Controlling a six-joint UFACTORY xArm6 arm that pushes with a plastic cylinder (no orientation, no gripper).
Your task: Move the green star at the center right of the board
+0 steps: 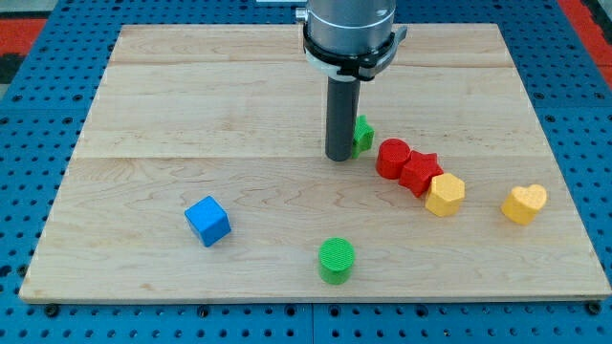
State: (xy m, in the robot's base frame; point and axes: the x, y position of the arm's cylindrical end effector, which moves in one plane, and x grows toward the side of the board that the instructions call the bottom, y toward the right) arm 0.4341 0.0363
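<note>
- Nearest the camera, the green cylinder (336,260) sits low on the worktop (172,115), with the blue cube (207,221) off to the view's left.
- My tip (339,158) is touching the left side of the green star (362,135), which it half hides.
- The end effector is a bare rod, so it holds nothing.
- Best play, I'd say: push rightward and slightly up, steering clear of the red cylinder (391,158), red star (420,173) and yellow blocks (445,194).

The arm's lower end is a stout grey metal cylinder with a smooth, faintly shiny skin. Beneath it sits a black collar, ringed by a thin pale line and flaring into small lugs at each side. From the collar drops a straight dark rod, matte charcoal, ending in my tip (338,158), blunt and flat.
</note>
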